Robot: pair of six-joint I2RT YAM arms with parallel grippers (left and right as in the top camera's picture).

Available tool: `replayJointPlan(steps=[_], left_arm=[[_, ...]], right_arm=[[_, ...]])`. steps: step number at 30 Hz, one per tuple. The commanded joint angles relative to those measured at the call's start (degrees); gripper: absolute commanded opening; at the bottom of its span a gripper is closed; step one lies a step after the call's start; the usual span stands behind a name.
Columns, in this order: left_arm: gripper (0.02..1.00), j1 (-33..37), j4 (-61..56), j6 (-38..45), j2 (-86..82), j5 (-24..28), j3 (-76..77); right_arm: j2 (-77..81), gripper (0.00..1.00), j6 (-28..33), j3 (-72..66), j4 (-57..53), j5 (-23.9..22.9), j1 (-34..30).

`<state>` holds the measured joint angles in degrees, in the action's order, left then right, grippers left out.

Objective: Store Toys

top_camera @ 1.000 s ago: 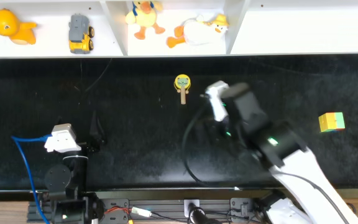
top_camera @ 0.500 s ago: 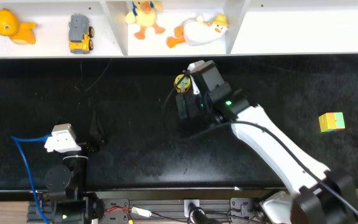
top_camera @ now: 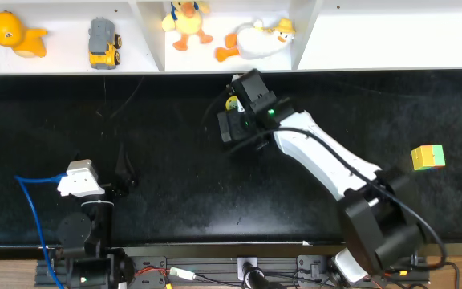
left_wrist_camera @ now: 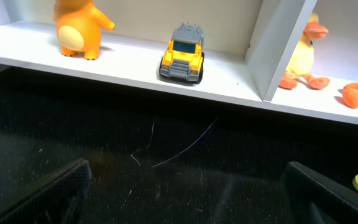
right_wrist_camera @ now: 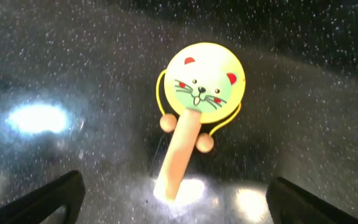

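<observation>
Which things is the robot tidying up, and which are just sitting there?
For the job:
- cat rattle on the table, under the open right gripper
- coloured cube on the table
- white shelf

Just sitting there:
- orange duck, yellow truck, yellow soft duck and white soft duck, all on the shelf
- blue cable

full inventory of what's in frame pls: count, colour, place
duck toy: 1, orange, left shelf compartment
toy truck: 1, yellow-grey, same compartment
yellow plush duck: 1, middle compartment
white plush duck: 1, middle compartment, lying
cat-face rattle: 1, yellow-green, wooden handle, on table
cube: 1, multicoloured, table's right side
shelf: 1, white
table: 1, black
left gripper: open, facing shelf
right gripper: open, over rattle
</observation>
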<state>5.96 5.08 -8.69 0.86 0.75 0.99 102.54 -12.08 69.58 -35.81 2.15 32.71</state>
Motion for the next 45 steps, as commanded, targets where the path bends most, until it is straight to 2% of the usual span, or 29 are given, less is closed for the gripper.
replayJointPlan(steps=[1, 16, 25, 30, 33, 35, 39, 45], left_arm=[[0.998, -0.5, -0.3, -0.4, -0.7, -0.7, -0.5], [0.996, -0.5, -0.3, -0.4, -0.7, -0.7, -0.5], [0.998, -0.5, -0.3, -0.4, -0.7, -0.7, -0.5], [0.998, -0.5, -0.3, -0.4, -0.7, -0.7, -0.5], [0.996, -0.5, -0.3, -0.4, -0.7, -0.7, -0.5], [0.998, -0.5, -0.3, -0.4, -0.7, -0.7, -0.5], [0.996, -0.5, -0.3, -0.4, -0.7, -0.7, -0.5], [0.998, -0.5, -0.3, -0.4, -0.7, -0.7, -0.5]], right_arm=[[2.8, 0.941, -2.2, 3.1, -0.5, 1.3, 0.3], [6.8, 0.925, -5.3, 3.3, 1.4, 1.1, 2.2], [9.1, 0.919, -6.2, 3.3, 1.6, -0.7, 2.2], [11.2, 0.717, -7.3, 3.3, 1.2, -0.7, 2.2], [11.6, 0.562, -7.3, 3.3, 0.7, -0.6, 2.2], [11.6, 0.557, -7.3, 3.3, 0.4, -0.7, 2.2], [11.6, 0.487, -7.2, 3.3, -0.6, -0.7, 2.1], [11.6, 0.345, -7.2, 3.3, -1.6, -0.7, 2.1]])
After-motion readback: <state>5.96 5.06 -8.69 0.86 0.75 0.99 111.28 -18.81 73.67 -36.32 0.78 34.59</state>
